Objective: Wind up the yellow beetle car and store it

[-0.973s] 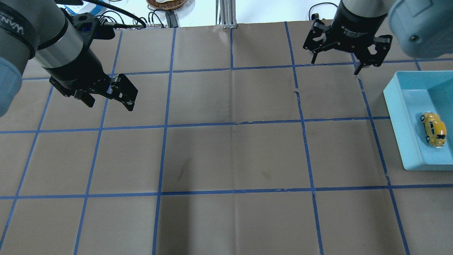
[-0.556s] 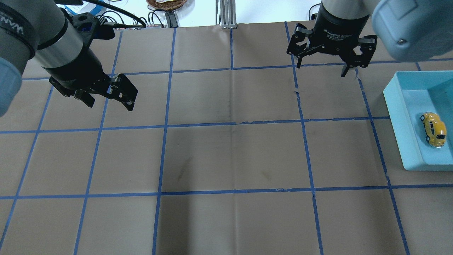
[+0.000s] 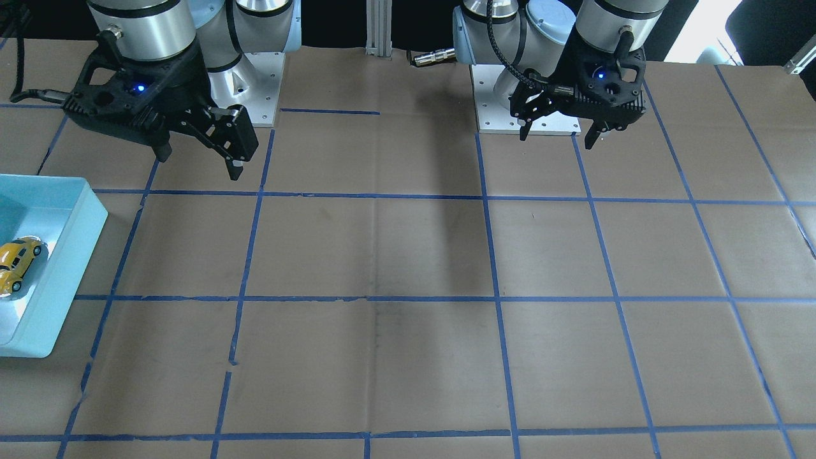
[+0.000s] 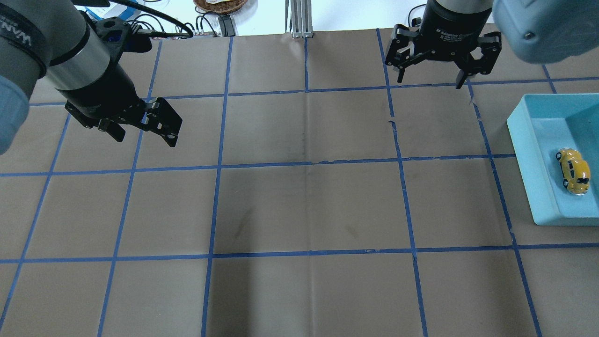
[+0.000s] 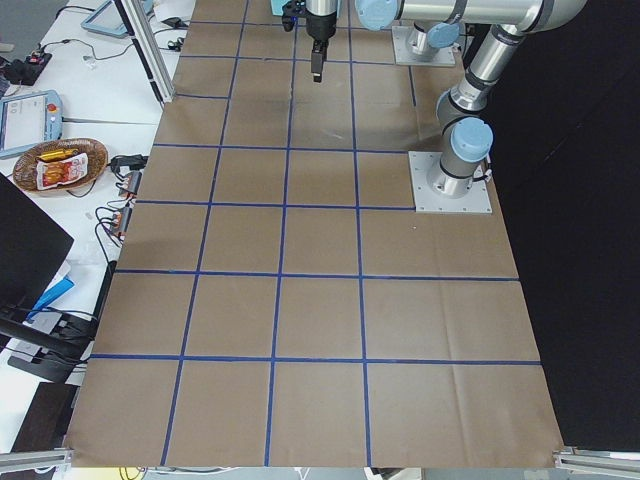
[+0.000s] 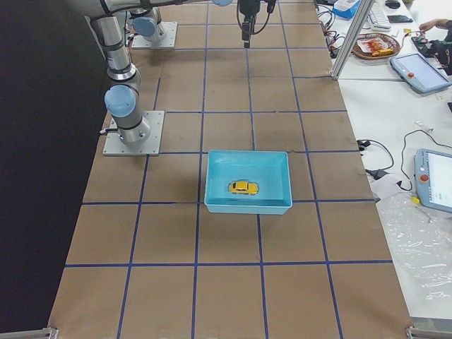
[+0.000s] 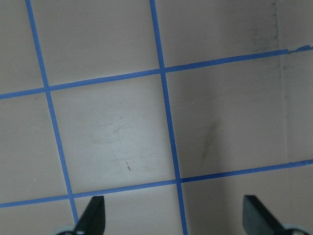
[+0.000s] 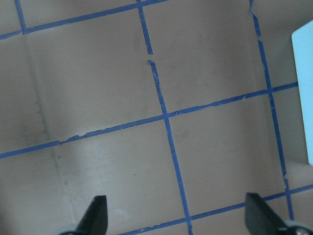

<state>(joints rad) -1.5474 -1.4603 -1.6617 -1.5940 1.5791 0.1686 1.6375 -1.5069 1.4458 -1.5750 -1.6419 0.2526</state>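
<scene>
Storing step: we judge it done — the car (image 4: 573, 171) sits on its wheels inside the tray (image 4: 529, 164), touching no wall that we can see.
Winding: we cannot tell from these views whether the spring was wound.
Car's place: on the tray floor, at the end of the table (image 4: 309, 210) on the robot's right, well apart from both grippers.
Left gripper (image 4: 145, 139): jaws spread wide with nothing between them, hanging over bare table on the robot's left.
Right gripper (image 4: 430, 82): jaws likewise apart and empty, raised above the table, off to the side of the tray and not over it.
Next move: we think little is called for — at most the arms go to rest. If a check showed the car unwound, the right gripper would have to come down over the tray and close across the car's narrow sides.
Count: one car, one tray, two grippers.
</scene>
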